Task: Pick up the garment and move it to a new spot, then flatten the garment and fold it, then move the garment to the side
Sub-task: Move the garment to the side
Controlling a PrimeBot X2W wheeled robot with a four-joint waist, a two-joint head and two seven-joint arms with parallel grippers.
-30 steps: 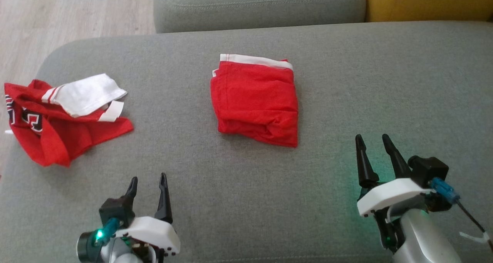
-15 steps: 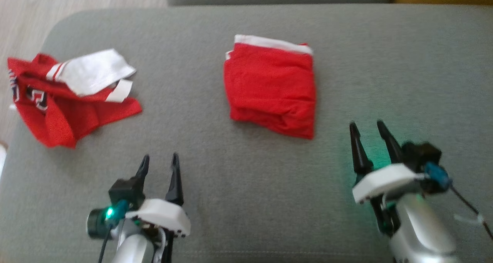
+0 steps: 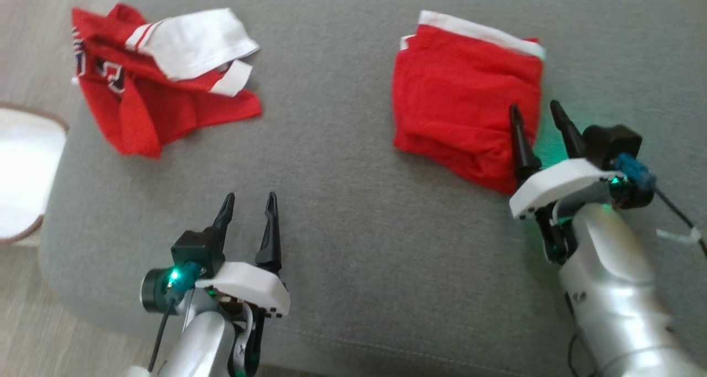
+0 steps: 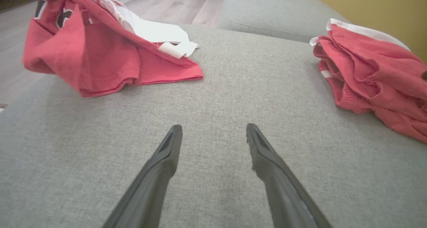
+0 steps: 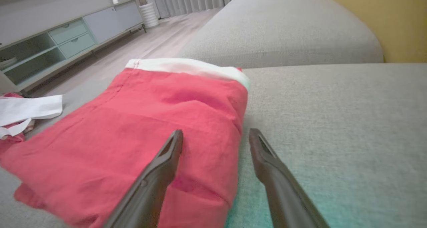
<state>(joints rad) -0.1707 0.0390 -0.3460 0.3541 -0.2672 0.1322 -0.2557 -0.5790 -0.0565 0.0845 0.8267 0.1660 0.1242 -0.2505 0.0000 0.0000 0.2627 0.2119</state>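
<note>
At the right edge of the folded red garment (image 3: 464, 101), which lies on the grey sofa (image 3: 342, 211), the right gripper (image 3: 534, 106) hovers wide open and empty, one finger over cloth and one over bare cushion. The step in hand is probably moving the garment aside. To keep the fold, pinch all layers together low at this edge. Left of the garment, the left gripper (image 3: 249, 196) is open and empty; a crumpled garment (image 3: 160, 101) lies farther left.
</note>
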